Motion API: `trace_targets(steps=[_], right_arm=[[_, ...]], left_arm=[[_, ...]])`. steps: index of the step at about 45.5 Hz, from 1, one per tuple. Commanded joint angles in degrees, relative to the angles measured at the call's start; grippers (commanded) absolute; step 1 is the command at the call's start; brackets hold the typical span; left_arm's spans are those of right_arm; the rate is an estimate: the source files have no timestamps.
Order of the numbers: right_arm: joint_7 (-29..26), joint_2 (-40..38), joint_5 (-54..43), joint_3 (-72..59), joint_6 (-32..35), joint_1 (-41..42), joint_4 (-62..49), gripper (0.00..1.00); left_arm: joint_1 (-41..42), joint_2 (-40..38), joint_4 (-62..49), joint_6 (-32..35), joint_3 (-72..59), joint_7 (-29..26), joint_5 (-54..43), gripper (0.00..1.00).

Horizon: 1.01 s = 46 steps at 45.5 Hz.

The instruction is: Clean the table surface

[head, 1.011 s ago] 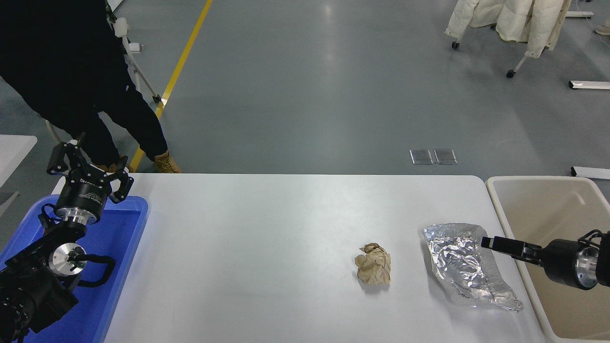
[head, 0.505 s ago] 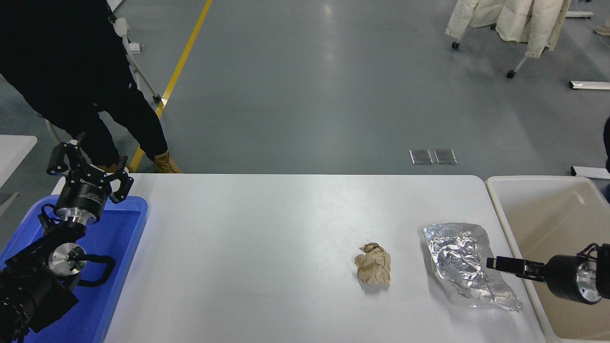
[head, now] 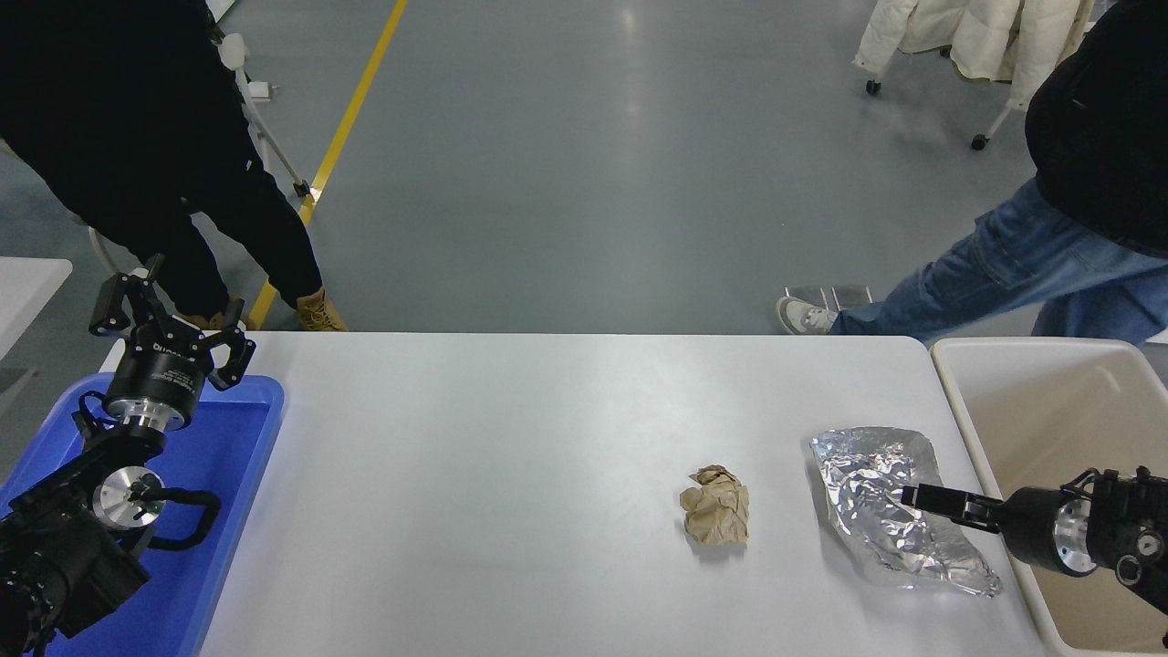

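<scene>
Foil sheet, one; paper wad, one; table surface.

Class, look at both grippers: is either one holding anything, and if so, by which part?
The left gripper, open, holds nothing. The right gripper lies over the foil, near its middle; a grasp cannot be told.

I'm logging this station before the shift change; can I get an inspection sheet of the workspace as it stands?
Surface: white table surface, bare but for two scraps.
Job's things: crumpled foil sheet near the right edge; brown paper wad left of it.
Clutter: blue tray at left; beige bin at right.
Grippers: left gripper open, parked over the tray; right gripper at the foil, grip unclear.
Cables: black cable looped on the left arm.
Surroundings: two people beyond the far edge.
</scene>
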Motion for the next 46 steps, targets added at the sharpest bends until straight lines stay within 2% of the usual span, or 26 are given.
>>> trace_targets(steps=[1,9,15,18,22,46], right_arm=[[0.11,1.88,-0.08,-0.22,-1.92,-0.02,-2.04,0.90],[0.02,2.76,-0.43,-0.31,-2.63,-0.29,-2.13,0.74],[0.02,2.59,-0.52,-1.53,-2.89,-0.20,-2.04,0.45],[0.10,2.41,-0.52,-3.56,-2.98,0.33,-2.04,0.22],[0.02,2.32,-0.52,-4.35,-3.07,1.03,-2.13,0.00],[0.28,2.06,0.45,-3.39,-3.24,1.12,-1.78,0.00]], left_arm=[[0.01,0.00,0.01,0.09,0.00,0.00,-0.01,1.00],[0.01,0.00,0.01,0.09,0.00,0.00,-0.01,1.00],[0.01,0.00,0.01,0.09,0.00,0.00,-0.01,1.00],[0.01,0.00,0.01,0.09,0.00,0.00,-0.01,1.00],[0.01,0.00,0.01,0.09,0.00,0.00,-0.01,1.00],[0.01,0.00,-0.08,0.09,0.00,0.00,-0.01,1.00]])
